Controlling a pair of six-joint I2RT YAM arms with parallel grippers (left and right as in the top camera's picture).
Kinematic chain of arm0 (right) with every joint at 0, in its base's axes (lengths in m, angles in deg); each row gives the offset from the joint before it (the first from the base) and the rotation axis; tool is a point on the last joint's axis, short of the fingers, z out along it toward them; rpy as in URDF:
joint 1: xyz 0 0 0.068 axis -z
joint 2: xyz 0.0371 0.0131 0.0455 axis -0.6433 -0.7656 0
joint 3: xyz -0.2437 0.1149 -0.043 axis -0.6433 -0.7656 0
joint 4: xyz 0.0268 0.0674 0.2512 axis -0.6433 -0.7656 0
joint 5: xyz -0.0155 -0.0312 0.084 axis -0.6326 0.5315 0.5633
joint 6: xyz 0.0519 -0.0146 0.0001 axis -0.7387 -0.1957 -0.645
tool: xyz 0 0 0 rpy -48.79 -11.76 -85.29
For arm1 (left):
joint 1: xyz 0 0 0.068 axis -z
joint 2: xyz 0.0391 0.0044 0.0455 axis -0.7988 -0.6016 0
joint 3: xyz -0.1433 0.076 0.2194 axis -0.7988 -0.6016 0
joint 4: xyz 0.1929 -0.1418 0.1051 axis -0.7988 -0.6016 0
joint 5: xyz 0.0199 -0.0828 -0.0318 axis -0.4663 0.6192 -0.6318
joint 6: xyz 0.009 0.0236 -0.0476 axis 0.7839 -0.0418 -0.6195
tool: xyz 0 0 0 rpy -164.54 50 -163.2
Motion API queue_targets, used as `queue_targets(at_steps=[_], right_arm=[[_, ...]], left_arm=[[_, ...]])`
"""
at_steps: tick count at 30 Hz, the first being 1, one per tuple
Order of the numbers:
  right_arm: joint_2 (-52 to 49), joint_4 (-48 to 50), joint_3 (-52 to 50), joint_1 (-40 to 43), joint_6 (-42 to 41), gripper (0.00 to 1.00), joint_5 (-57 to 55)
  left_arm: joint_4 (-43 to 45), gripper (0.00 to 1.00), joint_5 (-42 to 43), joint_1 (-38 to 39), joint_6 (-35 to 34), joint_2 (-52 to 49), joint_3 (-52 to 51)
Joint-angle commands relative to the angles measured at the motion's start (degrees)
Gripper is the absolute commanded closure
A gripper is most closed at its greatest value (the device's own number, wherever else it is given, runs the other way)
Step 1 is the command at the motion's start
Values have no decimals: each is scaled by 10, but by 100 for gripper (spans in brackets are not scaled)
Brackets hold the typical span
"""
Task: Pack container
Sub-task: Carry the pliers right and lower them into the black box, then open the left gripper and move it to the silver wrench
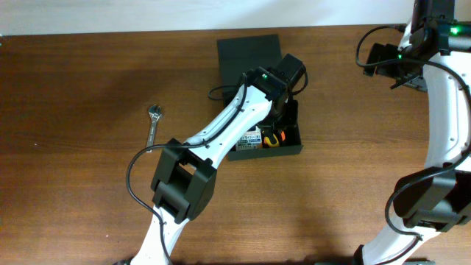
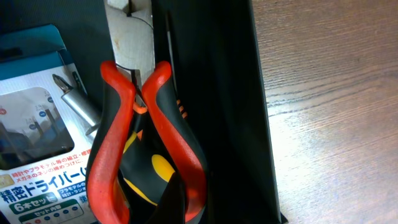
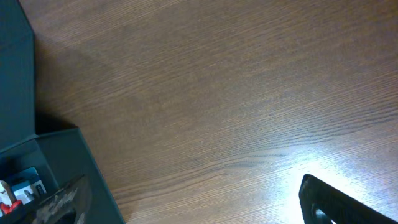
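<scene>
Toward the table's [image 1: 88, 184] far edge, inside the container [image 1: 283, 152], I am aiming to lay the pliers [image 2: 155, 143] flat beside the card pack [image 2: 37, 124], left gripper [image 1: 282, 116] pinched shut, right gripper [image 3: 199, 208] gaping

The left arm [image 1: 235, 121] is a white shell with a boxy black elbow block [image 1: 184, 184], a looping black cable [image 1: 129, 177] and a green light [image 1: 263, 76] glowing near its wrist. The right arm [image 1: 450, 110] matches; the right gripper [image 3: 193, 208] has dark, scuffed fingers [image 3: 62, 202].

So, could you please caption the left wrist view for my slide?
Red-and-black pliers inside the dark container, beside a screwdriver set pack.
</scene>
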Motion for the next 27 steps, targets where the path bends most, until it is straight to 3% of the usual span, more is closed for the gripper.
queue_targets(at_steps=[1, 3, 6, 9, 10, 12, 14, 19, 24, 27], right_arm=[[-1, 2, 2, -3, -5, 1, 3], [-1, 2, 2, -3, -5, 1, 3], [-1, 2, 2, -3, -5, 1, 3], [-1, 2, 2, -3, -5, 1, 3], [-1, 2, 2, -3, -5, 1, 3], [-1, 2, 2, -3, -5, 1, 3], [-1, 2, 2, -3, -5, 1, 3], [-1, 2, 2, -3, -5, 1, 3], [-1, 2, 2, -3, -5, 1, 3], [-1, 2, 2, -3, -5, 1, 3]], left_arm=[[-2, 98, 10, 6, -31, -2, 5], [-3, 92, 14, 6, -36, -2, 5], [-5, 50, 24, 6, -36, -2, 5], [-9, 30, 40, 6, -36, -2, 5], [-13, 35, 40, 5, -35, -1, 5], [-21, 65, 40, -2, -23, 3, 11], [-38, 74, 40, -17, -6, 9, 31], [-148, 71, -4, -92, 28, 32, 134], [-275, 47, -142, -192, 163, 49, 210], [-321, 45, -181, -244, 219, 46, 205]])
